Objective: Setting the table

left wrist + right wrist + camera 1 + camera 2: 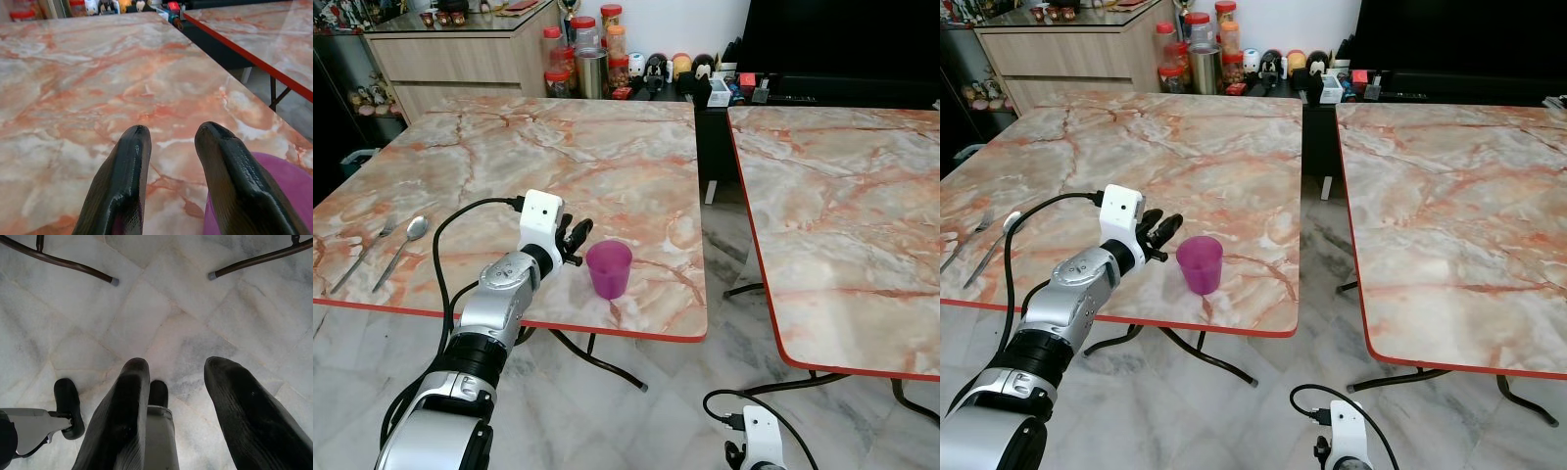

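A purple plastic cup (pixel 608 268) stands upright near the front right corner of the left marble table (pixel 538 157). My left gripper (pixel 578 238) hovers just left of the cup at rim height and is open. In the left wrist view only bare marble shows between its fingers (pixel 124 181), and the cup (pixel 286 191) sits just outside one finger. A fork (pixel 364 253) and a spoon (pixel 403 242) lie side by side near the table's front left edge. My right gripper (pixel 171 377) hangs low over the floor, open and holding nothing.
A second marble table (pixel 842 186) stands to the right, across a narrow gap of floor. Jars and tins (pixel 592 54) crowd the back beside a wooden cabinet (pixel 460 54). Dark table legs (pixel 73 265) cross the tiled floor below.
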Robot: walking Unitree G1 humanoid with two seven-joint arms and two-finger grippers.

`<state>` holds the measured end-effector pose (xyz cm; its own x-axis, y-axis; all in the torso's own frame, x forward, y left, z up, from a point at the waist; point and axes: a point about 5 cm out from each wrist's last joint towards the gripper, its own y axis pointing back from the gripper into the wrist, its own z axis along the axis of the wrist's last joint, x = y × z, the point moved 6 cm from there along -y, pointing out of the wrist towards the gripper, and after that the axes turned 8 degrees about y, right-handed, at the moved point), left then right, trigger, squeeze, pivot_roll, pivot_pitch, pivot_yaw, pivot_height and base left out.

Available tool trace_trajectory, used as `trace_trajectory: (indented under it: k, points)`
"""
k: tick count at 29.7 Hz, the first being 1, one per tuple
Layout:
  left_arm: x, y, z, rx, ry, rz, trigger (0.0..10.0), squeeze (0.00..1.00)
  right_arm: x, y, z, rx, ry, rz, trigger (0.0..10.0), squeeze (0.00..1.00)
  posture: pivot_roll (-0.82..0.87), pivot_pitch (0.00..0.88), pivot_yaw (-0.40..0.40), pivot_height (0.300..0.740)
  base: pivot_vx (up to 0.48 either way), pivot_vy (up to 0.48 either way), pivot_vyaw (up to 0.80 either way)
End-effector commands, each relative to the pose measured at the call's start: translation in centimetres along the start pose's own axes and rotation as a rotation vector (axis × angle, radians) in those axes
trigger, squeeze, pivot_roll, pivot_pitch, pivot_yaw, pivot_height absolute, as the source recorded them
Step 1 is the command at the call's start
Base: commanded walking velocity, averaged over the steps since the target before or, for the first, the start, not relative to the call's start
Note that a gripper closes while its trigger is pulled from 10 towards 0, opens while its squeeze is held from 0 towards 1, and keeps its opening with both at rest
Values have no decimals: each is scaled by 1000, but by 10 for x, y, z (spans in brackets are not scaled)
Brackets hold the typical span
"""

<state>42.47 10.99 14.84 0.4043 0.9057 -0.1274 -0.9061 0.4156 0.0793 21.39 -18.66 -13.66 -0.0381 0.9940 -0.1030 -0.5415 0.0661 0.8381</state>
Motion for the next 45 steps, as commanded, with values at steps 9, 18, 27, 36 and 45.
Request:
trace_trajectory:
  k: [9,18,27,36,45]
  points:
    - [-13,-1,2,31,-56,-65,10000,0,2,0,-2,7,-9,3,10000,0,7,0,27,740,0,0,0]
    - [-26,1,-10,92,-77,-142,10000,0,1,0,-1,5,-13,1,10000,0,6,0,28,740,0,0,0]
    - [-21,0,-11,92,-94,-91,10000,0,2,0,0,2,-2,6,10000,0,5,0,29,740,0,0,0]
    - [-9,3,-20,140,-92,-56,10000,0,3,0,0,3,-1,9,10000,0,3,0,35,740,0,0,0]
    - [-12,1,-23,158,-111,-61,10000,0,3,0,2,-1,-5,7,10000,0,4,0,35,740,0,0,0]
